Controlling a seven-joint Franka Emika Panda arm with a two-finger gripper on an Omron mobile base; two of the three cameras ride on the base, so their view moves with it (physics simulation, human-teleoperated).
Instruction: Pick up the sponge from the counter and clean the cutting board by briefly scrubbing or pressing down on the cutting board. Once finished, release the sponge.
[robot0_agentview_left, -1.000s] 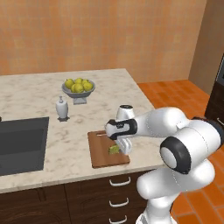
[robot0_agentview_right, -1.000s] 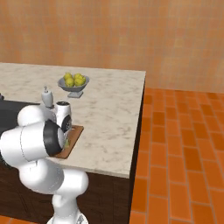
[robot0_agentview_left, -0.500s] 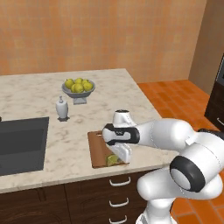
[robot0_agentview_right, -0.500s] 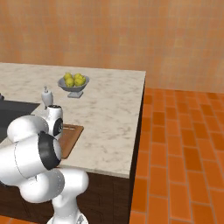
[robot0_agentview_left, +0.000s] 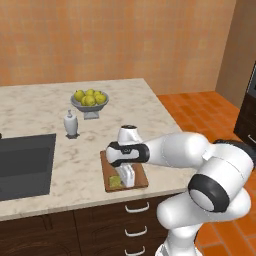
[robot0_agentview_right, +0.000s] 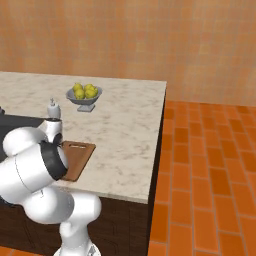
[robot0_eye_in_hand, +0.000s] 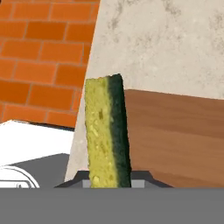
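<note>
The brown wooden cutting board (robot0_agentview_left: 141, 172) lies near the front edge of the beige counter (robot0_agentview_left: 45, 107). My gripper (robot0_agentview_left: 123, 183) points down over the board's front left corner, shut on the sponge (robot0_agentview_left: 115, 182). In the hand view the sponge (robot0_eye_in_hand: 107, 131) stands on edge between the fingertips (robot0_eye_in_hand: 144, 177), yellow face left, dark green face right, above the edge of the cutting board (robot0_eye_in_hand: 175, 135) and the counter (robot0_eye_in_hand: 166, 43). I cannot tell if the sponge touches the board. In the right base view my arm hides the hand and only the right part of the cutting board (robot0_agentview_right: 80, 152) shows.
A grey bowl of lemons (robot0_agentview_left: 89, 100) and a small white bottle (robot0_agentview_left: 71, 124) stand behind the board. The dark sink basin (robot0_agentview_left: 22, 162) lies to its left. The counter's front edge runs just past the board, with orange brick floor (robot0_agentview_right: 210, 165) to the right.
My hand has carried the sponge from the middle of the board toward its front left corner and lower. The board, bowl and bottle have stayed in place.
</note>
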